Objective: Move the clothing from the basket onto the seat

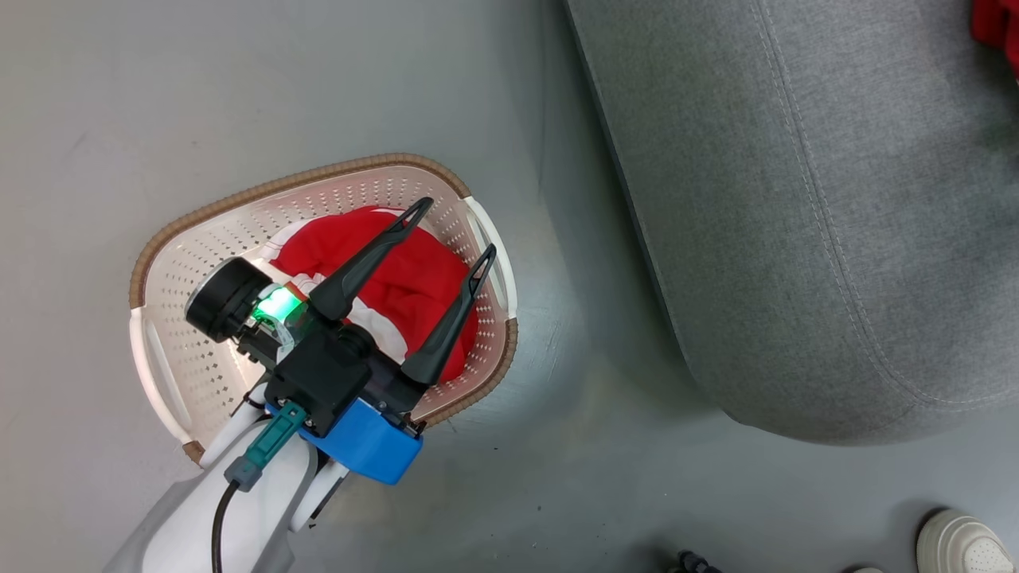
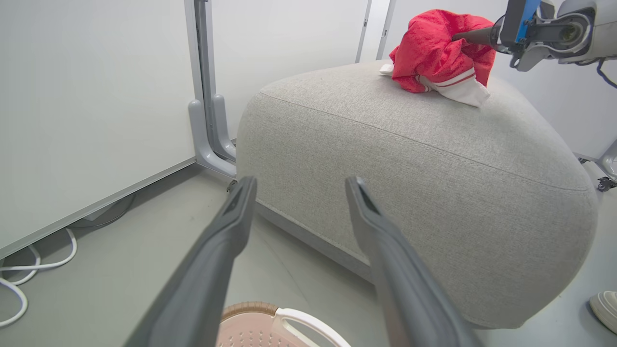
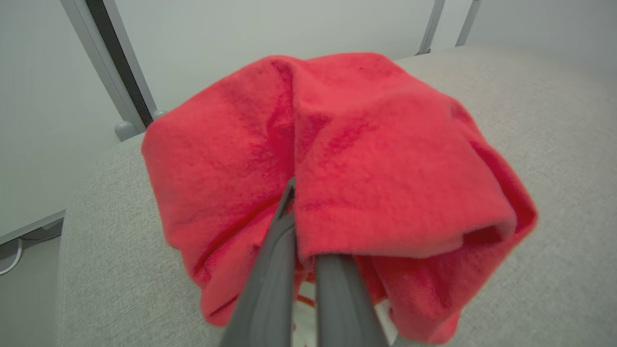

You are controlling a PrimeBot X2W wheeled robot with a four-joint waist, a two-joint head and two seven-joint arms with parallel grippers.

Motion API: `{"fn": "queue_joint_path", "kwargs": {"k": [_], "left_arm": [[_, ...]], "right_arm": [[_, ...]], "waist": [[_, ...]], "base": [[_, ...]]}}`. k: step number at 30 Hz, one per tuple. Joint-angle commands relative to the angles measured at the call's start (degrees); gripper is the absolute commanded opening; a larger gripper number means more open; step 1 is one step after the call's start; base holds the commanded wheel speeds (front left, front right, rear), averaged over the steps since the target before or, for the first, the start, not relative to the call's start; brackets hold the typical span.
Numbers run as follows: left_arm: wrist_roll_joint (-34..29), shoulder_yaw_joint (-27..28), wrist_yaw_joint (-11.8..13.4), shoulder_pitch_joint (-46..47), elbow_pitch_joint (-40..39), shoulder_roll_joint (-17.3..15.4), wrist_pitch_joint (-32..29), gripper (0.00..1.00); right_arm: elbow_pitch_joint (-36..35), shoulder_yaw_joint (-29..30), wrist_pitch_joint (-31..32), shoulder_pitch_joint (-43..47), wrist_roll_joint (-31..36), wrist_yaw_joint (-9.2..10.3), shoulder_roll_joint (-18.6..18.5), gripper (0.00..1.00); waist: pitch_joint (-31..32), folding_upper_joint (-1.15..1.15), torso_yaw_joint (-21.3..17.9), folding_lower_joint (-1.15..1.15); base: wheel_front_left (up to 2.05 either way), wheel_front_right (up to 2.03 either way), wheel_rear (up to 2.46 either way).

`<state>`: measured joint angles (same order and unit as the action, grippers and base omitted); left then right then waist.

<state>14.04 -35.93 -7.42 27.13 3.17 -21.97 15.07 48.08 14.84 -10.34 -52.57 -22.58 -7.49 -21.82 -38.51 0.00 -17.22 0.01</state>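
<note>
Over the basket (image 1: 239, 199) on the floor, the left hand (image 1: 458, 227) hovered with its fingers wide apart, holding nothing, well above a red garment (image 1: 414, 278) with white trim that lay bunched inside. Up on the sofa (image 2: 409, 168), the right hand (image 2: 472, 36) was clamped tight on a second red garment (image 2: 434, 48), whose white hem touched the cushion top. The task looked about half done: one piece was at the point of release, the other not yet picked up. Next, I judged, the right hand needed to let go, and the left to drop straight down and pinch a thick fold, clear of the basket's wall and handles. A person's white shoe (image 1: 959, 541) stood near the sofa's corner, and loose cables (image 2: 19, 289) lay by the wall, well apart.
</note>
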Motion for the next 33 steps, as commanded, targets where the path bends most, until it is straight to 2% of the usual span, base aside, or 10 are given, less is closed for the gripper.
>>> {"fn": "queue_joint_path", "kwargs": {"k": [1,6,7,9,10,23,33], "left_arm": [[-0.2,0.0,-0.1,0.8,0.0,0.0,0.2,1.00],[0.2,0.2,-0.1,1.4,0.4,0.0,0.2,1.00],[0.3,0.3,-0.1,1.4,0.4,0.1,0.2,1.00],[0.3,0.5,-0.1,1.2,0.5,0.2,0.2,1.00],[0.2,0.6,-0.1,1.1,0.6,0.2,0.2,1.00],[0.6,0.7,-0.1,1.3,1.1,1.2,0.2,1.00],[2.5,3.3,-0.1,-1.4,3.2,5.9,0.2,1.00]], "right_arm": [[0.9,0.1,-0.6,-0.5,0.6,-0.01,0.1,0.00],[3.9,-0.5,-1.7,-2.1,0.9,-0.02,-0.2,0.00],[4.3,-0.7,-1.8,-2.4,0.8,-0.01,-0.3,0.04],[4.9,-1.2,-2.0,-2.9,0.5,-0.01,-0.5,0.50],[5.1,-1.4,-2.1,-3.0,0.3,-0.01,-0.5,1.00],[7.1,-5.1,-2.7,-2.9,-2.3,-0.01,-1.8,1.00],[5.2,-8.4,-3.8,3.8,-1.2,-0.01,-2.4,1.00]], "waist": [[0.0,0.00,0.1,-0.01],[0.3,0.00,0.1,-0.01],[0.4,0.00,0.1,-0.01],[0.6,0.00,0.0,-0.01],[0.7,0.00,0.0,-0.01],[2.0,0.00,0.3,-0.01],[10.0,0.00,3.7,-0.01]], "base": [[0.00,0.00,0.00],[0.00,0.00,0.00],[0.00,0.00,0.00],[0.00,0.00,0.00],[0.00,0.00,0.00],[0.00,0.00,0.00],[0.00,0.00,0.00]]}}
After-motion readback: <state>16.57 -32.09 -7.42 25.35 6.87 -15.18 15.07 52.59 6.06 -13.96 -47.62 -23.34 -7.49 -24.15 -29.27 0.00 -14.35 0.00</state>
